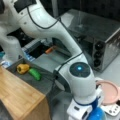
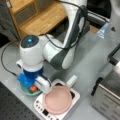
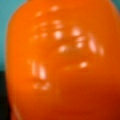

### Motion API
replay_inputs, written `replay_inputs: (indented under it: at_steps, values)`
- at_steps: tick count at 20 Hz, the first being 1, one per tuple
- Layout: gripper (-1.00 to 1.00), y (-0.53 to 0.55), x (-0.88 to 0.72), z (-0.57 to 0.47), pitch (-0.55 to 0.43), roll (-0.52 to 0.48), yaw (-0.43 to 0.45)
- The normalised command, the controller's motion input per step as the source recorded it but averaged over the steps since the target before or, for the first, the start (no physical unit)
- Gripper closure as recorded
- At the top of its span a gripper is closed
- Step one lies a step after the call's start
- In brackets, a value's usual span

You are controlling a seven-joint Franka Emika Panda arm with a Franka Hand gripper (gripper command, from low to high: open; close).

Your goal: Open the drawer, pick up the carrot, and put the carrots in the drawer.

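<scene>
Orange fills pretty much the whole wrist view: that's the carrot (image 3: 62,62), glossy and right up against the lens, with a sliver of light blue at the top left corner. In a front view the gripper (image 2: 31,86) is down inside the light blue bowl (image 2: 23,90) at the near left of the grey table (image 2: 92,62), and a bit of orange shows right under the blue fingers (image 2: 25,80). Can't tell whether they're clamped on it or just around it. Just right of the bowl, a pink plate (image 2: 58,100) sits on a white cooktop (image 2: 75,96). In a front view the drawer (image 1: 43,85) is pulled out of the bamboo-topped cabinet (image 1: 17,97), holding a yellow pepper (image 1: 23,68) and a green vegetable (image 1: 35,74). Toaster oven (image 1: 100,37) is at the far right.
</scene>
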Motion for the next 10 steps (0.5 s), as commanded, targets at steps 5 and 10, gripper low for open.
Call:
replay_inputs:
  at_steps: [5,10]
  values:
    - [1.00,-0.06,0.14,0.11,0.138,0.028,-0.017]
    - [1.00,-0.05,0.15,0.16,0.141,0.022,-0.019]
